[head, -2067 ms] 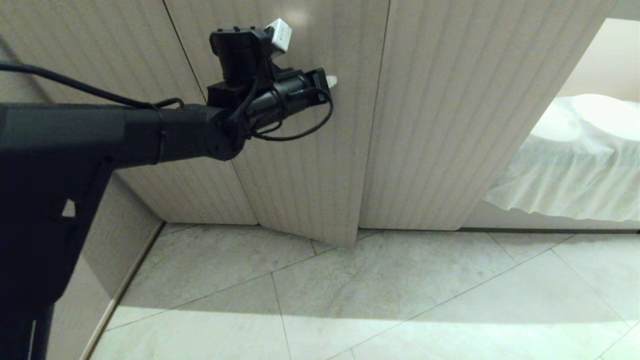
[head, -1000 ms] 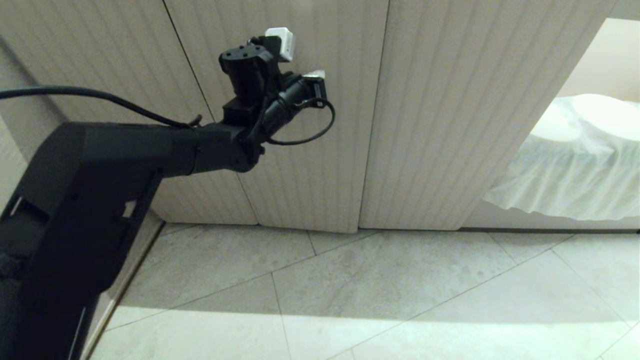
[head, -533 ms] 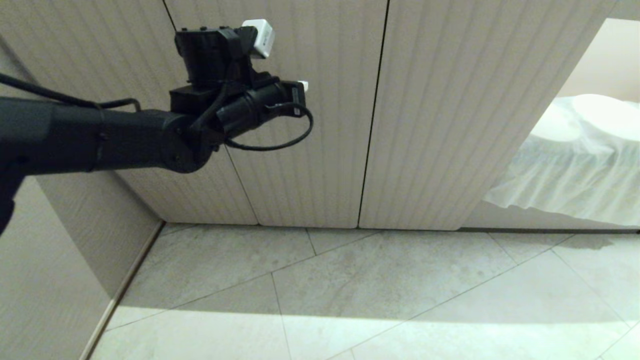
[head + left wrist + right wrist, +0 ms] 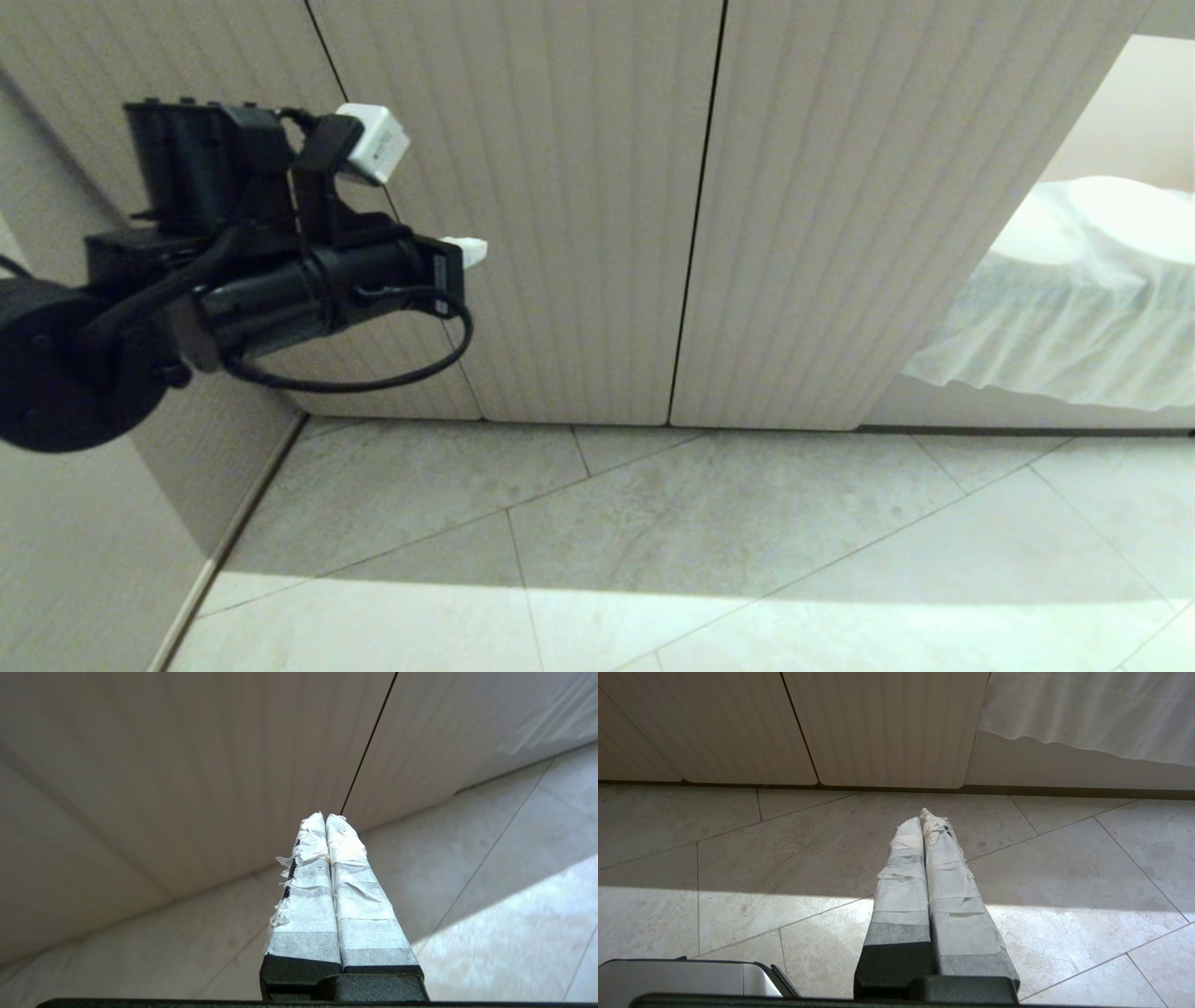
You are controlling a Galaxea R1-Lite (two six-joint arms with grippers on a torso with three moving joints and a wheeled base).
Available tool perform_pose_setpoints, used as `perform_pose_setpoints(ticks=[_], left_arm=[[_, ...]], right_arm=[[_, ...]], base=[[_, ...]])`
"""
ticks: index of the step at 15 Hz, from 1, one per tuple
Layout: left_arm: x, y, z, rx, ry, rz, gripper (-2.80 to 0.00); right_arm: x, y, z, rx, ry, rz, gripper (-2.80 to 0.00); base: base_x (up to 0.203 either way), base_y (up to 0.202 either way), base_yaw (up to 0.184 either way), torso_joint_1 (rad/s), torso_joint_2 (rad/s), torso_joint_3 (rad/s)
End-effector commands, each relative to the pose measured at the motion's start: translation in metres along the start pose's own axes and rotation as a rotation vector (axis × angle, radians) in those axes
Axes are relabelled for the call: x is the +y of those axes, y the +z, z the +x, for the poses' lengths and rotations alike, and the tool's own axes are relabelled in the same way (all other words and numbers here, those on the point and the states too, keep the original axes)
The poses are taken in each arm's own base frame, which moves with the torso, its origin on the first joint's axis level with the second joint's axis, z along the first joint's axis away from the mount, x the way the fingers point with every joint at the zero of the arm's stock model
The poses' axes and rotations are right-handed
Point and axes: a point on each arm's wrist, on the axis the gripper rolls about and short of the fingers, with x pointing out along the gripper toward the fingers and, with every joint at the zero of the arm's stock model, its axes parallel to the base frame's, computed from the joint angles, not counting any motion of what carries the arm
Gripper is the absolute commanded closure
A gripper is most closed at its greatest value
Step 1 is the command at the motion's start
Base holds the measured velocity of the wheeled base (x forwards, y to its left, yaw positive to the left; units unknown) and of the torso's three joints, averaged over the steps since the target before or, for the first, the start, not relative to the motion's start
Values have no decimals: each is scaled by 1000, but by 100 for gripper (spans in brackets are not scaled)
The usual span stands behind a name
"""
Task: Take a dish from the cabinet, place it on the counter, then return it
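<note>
Head view shows the left tool (image 4: 471, 250) raised at the left of the scene, level and pointing toward the cabinet (image 4: 579, 205), with its white-taped tip just short of the fluted door front; contact cannot be told. A white block (image 4: 372, 142) sits on top of the wrist, and a black cable (image 4: 373, 378) loops beneath it. The cabinet's pale beige doors are all closed, with thin dark seams between them. No dish shows in any view, so its place cannot be told from here.

Left wrist view has the tool's two taped fingers (image 4: 308, 896) pressed together with nothing between them, aimed at a door seam where the cabinet meets the tiled floor (image 4: 490, 868).

Right wrist view shows the right tool (image 4: 927, 816) low above the floor, its taped fingers (image 4: 901, 891) likewise together and empty, pointing toward the base of the cabinet doors. A grey metal part (image 4: 691, 977) of the robot lies at the near corner of that view.

To the right of the cabinet, a white cloth (image 4: 1074, 299) drapes down over a pale surface. A band of sunlight crosses the floor tiles nearer the robot.
</note>
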Motion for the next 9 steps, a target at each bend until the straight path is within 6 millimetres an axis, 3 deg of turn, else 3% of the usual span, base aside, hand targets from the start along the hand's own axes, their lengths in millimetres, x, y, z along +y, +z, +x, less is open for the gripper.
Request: perform_pose_setpoints(ticks=[1, 4, 9], left_arm=[[2, 0, -45, -30, 27, 4, 0], [3, -16, -72, -3, 55, 2, 0], [0, -67, -132, 69, 96, -11, 0]], right_arm=[[0, 0, 0, 0, 1, 0, 0], [0, 0, 0, -1, 0, 1, 0], [0, 0, 0, 0, 1, 0, 0]], base=[[0, 0, 0, 0, 0, 0], [0, 0, 0, 0, 0, 0], [0, 0, 0, 0, 0, 0]])
